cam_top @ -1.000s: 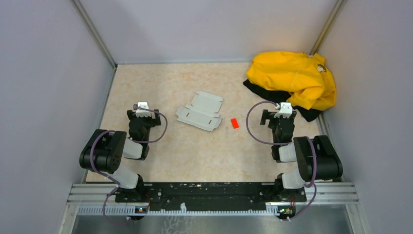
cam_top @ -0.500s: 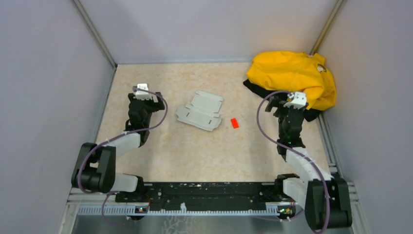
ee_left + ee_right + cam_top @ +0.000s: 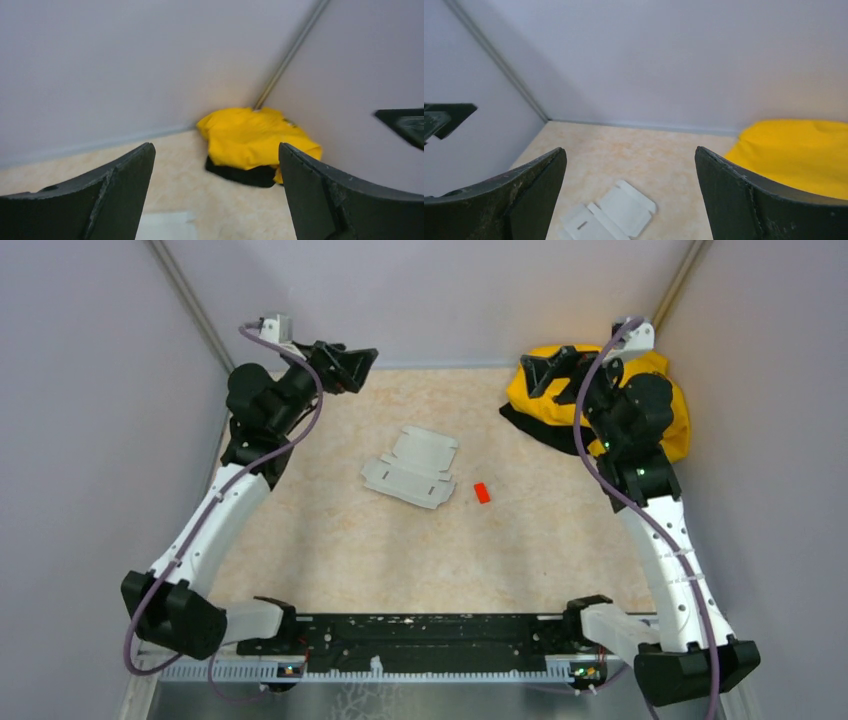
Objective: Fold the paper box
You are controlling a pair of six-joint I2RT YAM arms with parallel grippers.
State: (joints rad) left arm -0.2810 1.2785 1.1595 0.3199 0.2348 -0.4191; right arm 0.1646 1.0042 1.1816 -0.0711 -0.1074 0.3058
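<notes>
The paper box (image 3: 412,468) lies flat and unfolded on the beige table top, a pale die-cut sheet with flaps and tabs. Both arms are raised high and stretched toward the back wall. My left gripper (image 3: 355,368) hangs open above the back left, well off the sheet; its wrist view catches only a corner of the paper box (image 3: 165,226) below the left gripper (image 3: 216,146). My right gripper (image 3: 535,375) is open too, up at the back right. In the right wrist view the paper box (image 3: 609,215) lies far below the right gripper (image 3: 629,150). Neither holds anything.
A small red block (image 3: 482,493) sits just right of the sheet. A yellow garment (image 3: 655,425) over something black fills the back right corner, partly behind the right arm. Grey walls close in the table on three sides, with metal posts in the back corners.
Both arms have risen from a folded pose near the table and stretched up and back toward the far wall. The grippers stayed open. The sheet and the red block have not moved.
</notes>
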